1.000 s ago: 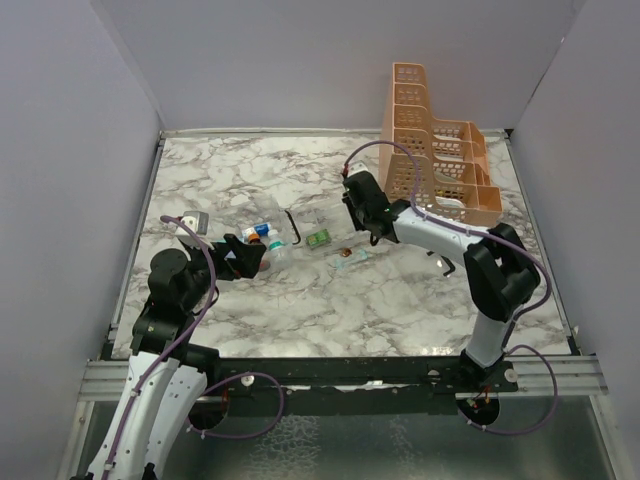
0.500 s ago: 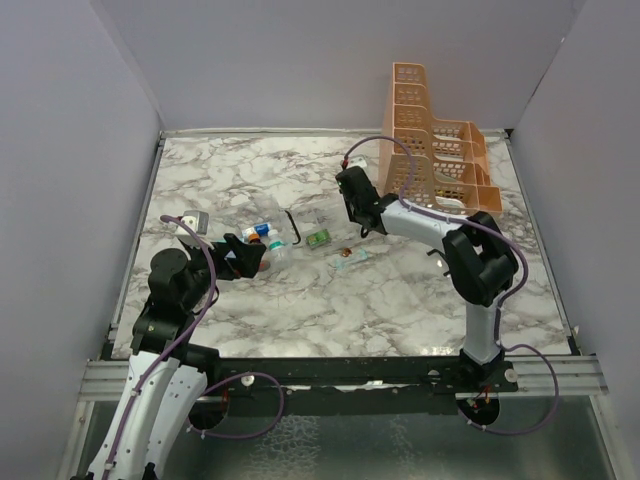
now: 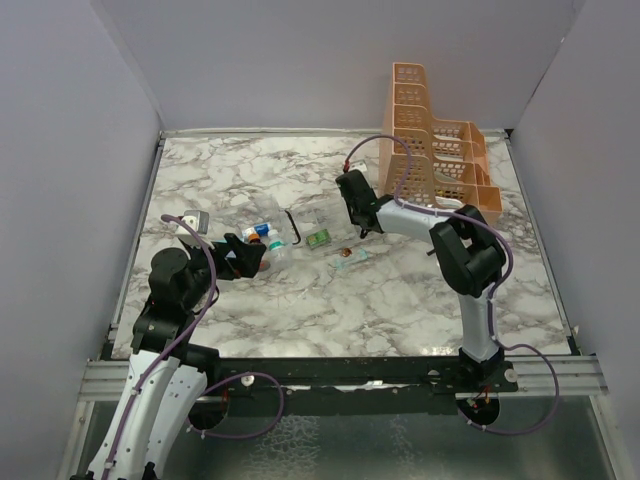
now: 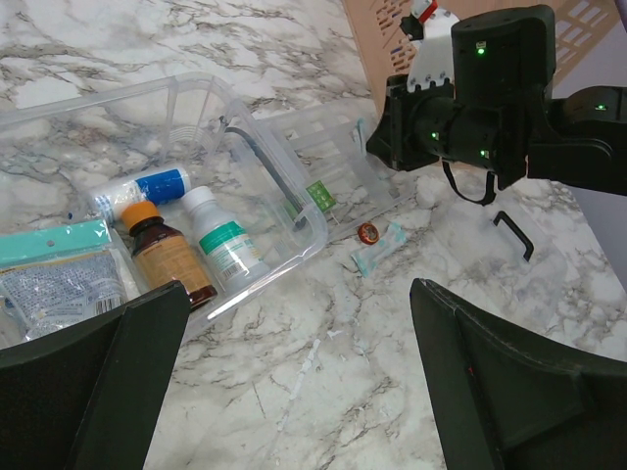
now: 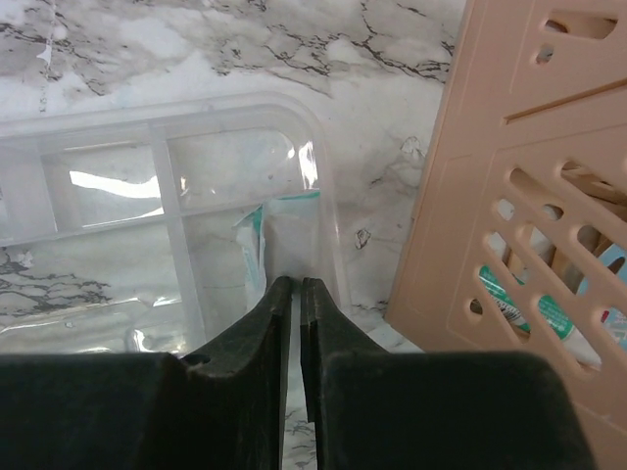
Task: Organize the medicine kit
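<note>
Roughly mid-task, by the look of it.

Top view: medicine kit (image 3: 258, 236) sits open on the marble surface (image 3: 400, 300), left of centre, with its lid (image 3: 322, 222) laid out to the rt. Left gripper (image 3: 250, 258) hovers just by the kit's near side. Right gripper (image 3: 356, 225) is down at the clear divided tray's rt end, nr the orange rack (image 3: 435, 160).

Left wrist view: left jaws spread wide, nothing between them. Inside the kit are a brown bottle (image 4: 167, 257), white bottle (image 4: 223, 245), blue-white tube (image 4: 147, 188) and teal packets (image 4: 49, 245). Loose outside are a round brown item (image 4: 367, 232) and a sachet (image 4: 380, 250) just beside it. Green packet (image 4: 318, 196) is at the tray, in or under it, can't tell.

Right wrist view: right jaws nearly closed, thin slit only, tips at a teal-edged pouch (image 5: 284, 230) in the tray. Whether they pinch anything, can't tell.

Judgement: bottles etc. are packed, loose bits are left to go in, and the lid is not yet shut.
</note>
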Motion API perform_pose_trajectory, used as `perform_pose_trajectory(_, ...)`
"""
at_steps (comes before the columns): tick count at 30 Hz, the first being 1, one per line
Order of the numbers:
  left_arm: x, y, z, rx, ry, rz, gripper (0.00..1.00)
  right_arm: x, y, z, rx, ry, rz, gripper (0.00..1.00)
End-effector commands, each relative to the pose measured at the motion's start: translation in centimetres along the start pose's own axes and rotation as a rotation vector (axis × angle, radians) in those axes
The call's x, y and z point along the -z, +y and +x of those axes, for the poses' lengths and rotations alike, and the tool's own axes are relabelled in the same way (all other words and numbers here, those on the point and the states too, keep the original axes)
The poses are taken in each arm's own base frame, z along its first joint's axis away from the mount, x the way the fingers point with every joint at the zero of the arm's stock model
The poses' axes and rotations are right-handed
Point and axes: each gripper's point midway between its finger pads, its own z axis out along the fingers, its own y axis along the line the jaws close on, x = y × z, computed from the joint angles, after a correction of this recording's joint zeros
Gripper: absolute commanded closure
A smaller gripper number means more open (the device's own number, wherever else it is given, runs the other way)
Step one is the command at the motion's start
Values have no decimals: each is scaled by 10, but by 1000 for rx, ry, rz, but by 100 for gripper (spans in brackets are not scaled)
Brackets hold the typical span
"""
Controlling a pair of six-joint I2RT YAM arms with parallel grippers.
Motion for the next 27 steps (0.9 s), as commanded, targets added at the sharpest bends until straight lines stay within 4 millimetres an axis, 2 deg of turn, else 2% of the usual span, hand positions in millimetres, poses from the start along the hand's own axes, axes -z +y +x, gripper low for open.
perform_pose_trajectory(1,0,-4,-9,-6,-26,14,1,5,0,14,25,26,-40,91)
perform_pose_trajectory(8,1,-4,-10,-8,-30,17,1,19,-5,26,59,59,-63,91)
perform_pose_trajectory(11,1,-5,-10,-5,-30,17,1,28,-8,13,21,38,-59,90)
perform_pose_trajectory(16,1,-9,-8,-12,-24,47,1,51,-8,-14,-57,-20,-94,84)
perform_pose_trajectory(19,1,-10,-8,-12,-21,53,1,65,-8,-23,-96,-34,-119,80)
perform_pose_trajectory(22,1,-10,-8,-11,-22,54,1,80,-6,-19,-124,-27,-170,75)
perform_pose_trajectory(27,1,-11,-8,-13,-25,55,1,99,8,6,-144,8,-297,67)
